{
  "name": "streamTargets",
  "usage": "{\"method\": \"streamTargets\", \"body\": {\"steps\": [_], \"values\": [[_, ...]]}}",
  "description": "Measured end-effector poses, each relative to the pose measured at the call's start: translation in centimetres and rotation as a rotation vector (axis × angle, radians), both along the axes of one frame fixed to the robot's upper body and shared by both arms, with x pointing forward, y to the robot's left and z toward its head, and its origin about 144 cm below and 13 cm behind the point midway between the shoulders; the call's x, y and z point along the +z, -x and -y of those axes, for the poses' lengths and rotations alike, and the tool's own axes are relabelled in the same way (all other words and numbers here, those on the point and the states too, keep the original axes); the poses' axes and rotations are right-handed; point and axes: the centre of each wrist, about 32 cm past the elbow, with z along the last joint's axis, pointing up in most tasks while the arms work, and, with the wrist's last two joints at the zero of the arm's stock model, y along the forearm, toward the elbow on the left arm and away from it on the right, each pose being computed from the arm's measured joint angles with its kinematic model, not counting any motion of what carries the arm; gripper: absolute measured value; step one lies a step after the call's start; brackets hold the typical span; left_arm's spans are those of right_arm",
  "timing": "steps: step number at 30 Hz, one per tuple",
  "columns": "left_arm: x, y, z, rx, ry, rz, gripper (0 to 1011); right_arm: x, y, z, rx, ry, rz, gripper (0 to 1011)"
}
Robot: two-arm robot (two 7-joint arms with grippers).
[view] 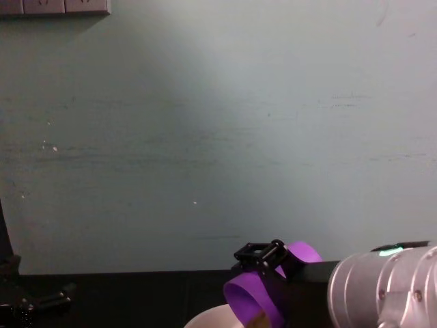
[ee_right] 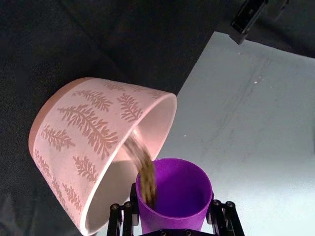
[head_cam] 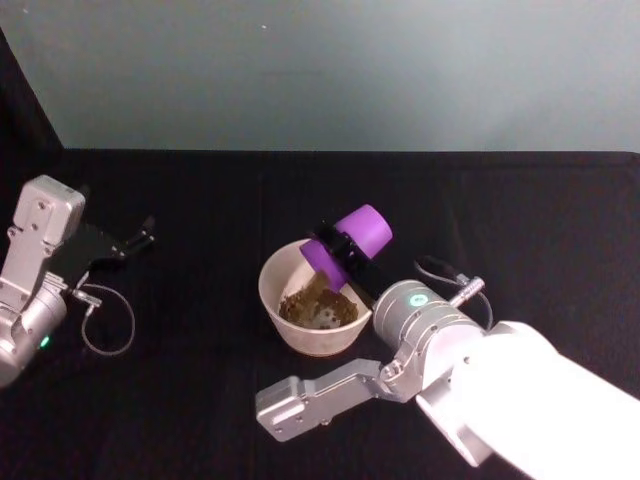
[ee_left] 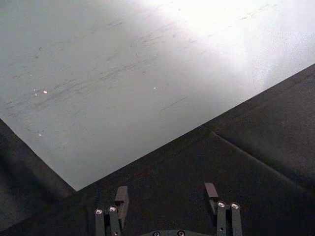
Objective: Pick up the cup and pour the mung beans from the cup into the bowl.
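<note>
Head view: right gripper (head_cam: 338,257) was clamped on cup (head_cam: 362,230). Cup was tipped mouth-down over far right edge of bowl (head_cam: 270,292), mid-table (head_cam: 200,200). Mung beans (head_cam: 318,306) were falling into bowl, pile already on bottom. Right wrist view: beans ran off cup lip and landed inside bowl wall.

Good pour likely needed:
- lip inside rim line
- tilt raised gradually until cup drained
- no knock on rim
- firm grip on smooth, tapered plastic

Left gripper (head_cam: 135,240) sat parked at left, fingers apart, empty.
</note>
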Motion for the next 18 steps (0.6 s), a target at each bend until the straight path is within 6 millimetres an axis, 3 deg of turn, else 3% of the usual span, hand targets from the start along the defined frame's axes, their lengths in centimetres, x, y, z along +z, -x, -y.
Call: {"method": "streamTargets", "body": {"steps": [18], "values": [[0.0,0.0,0.0,0.0,0.0,0.0,1000,-0.4,1.2,-1.7,0.014,0.189,0.111,737]]}}
